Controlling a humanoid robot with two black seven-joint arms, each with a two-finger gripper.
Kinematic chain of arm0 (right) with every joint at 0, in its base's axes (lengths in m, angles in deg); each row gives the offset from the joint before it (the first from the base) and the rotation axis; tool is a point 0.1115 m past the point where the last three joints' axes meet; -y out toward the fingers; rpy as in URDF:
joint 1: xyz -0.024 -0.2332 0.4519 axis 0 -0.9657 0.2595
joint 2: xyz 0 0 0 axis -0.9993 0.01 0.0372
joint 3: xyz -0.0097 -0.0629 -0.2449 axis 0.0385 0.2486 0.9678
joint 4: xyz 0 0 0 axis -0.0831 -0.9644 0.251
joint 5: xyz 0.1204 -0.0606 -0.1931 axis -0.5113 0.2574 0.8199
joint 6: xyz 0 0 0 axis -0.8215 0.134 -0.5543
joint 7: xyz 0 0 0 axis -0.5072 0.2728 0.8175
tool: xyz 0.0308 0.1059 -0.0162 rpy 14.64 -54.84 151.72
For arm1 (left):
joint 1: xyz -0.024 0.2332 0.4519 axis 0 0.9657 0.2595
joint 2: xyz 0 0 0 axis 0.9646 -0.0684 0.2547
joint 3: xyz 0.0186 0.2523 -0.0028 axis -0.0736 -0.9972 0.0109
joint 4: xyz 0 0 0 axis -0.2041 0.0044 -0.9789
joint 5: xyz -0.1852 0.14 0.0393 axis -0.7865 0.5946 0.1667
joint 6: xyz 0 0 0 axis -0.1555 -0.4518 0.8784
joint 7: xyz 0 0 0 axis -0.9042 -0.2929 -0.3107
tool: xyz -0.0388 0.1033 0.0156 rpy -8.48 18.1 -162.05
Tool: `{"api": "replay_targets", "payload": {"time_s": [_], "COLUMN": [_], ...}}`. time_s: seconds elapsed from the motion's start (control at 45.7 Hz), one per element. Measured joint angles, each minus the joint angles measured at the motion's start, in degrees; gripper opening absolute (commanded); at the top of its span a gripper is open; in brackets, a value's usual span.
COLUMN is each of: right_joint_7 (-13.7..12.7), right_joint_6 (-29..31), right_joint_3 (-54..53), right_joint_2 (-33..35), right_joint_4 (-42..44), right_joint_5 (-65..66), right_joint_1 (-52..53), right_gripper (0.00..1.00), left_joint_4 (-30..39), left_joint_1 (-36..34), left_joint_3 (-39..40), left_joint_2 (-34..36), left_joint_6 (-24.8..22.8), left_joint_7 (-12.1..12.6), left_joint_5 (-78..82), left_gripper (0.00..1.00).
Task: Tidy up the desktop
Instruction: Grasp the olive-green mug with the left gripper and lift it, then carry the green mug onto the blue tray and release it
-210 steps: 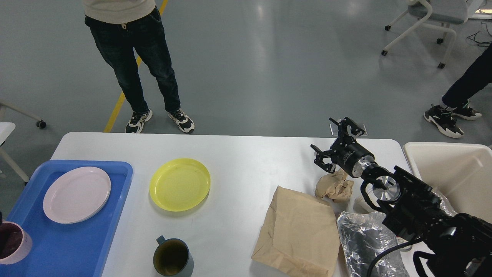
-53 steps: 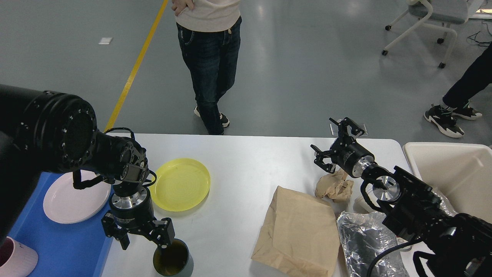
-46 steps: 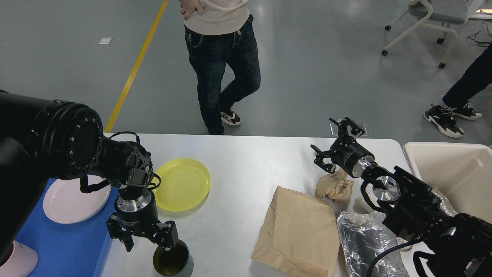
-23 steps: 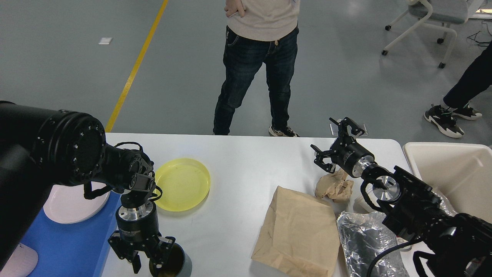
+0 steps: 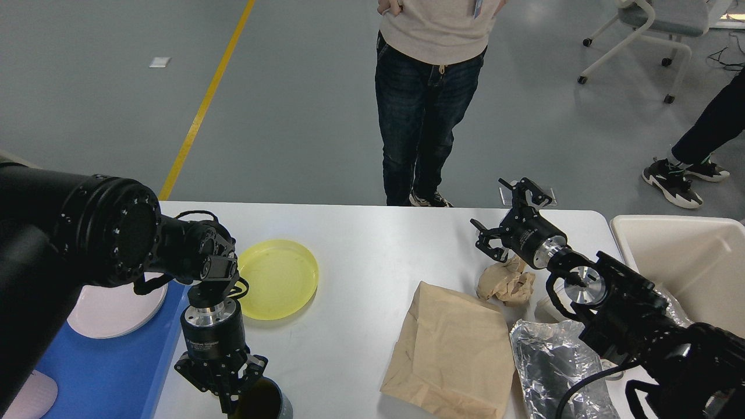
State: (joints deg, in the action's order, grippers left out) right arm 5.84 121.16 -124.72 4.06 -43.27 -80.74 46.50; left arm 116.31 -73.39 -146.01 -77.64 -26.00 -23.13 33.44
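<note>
While my left gripper (image 5: pixel 228 384) points down at the near edge of the desktop (image 5: pixel 361 326), its fingers close together on the rim of the dark mug (image 5: pixel 263 401), my right gripper (image 5: pixel 507 216) hangs spread open above the crumpled paper (image 5: pixel 507 282). Bare white surface lies between them, beyond the yellow plate (image 5: pixel 278 278).

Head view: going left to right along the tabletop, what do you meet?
Blue tray → pink plate → left gripper at the cup → yellow plate → brown paper bag → foil bag → cream bin.
</note>
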Motion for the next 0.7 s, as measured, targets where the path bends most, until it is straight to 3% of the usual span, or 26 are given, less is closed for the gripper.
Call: {"api": "replay_targets", "payload": {"time_s": [0.285, 0.701], "right_joint_7": [0.0, 0.0], "right_joint_6": [0.0, 0.0], "right_joint_3": [0.0, 0.0], "right_joint_2": [0.0, 0.0], "right_joint_4": [0.0, 0.0], "right_joint_5": [0.0, 0.0], "right_joint_1": [0.0, 0.0], "right_gripper": [1.0, 1.0], "left_joint_4": [0.0, 1.1], "left_joint_1": [-1.1, -11.9], "left_joint_3": [0.0, -0.4], "left_joint_2": [0.6, 6.2], "left_joint_6": [0.0, 0.0], "left_joint_7": [0.0, -0.2], "left_joint_5": [0.0, 0.1], "left_gripper": [0.0, 0.0]}}
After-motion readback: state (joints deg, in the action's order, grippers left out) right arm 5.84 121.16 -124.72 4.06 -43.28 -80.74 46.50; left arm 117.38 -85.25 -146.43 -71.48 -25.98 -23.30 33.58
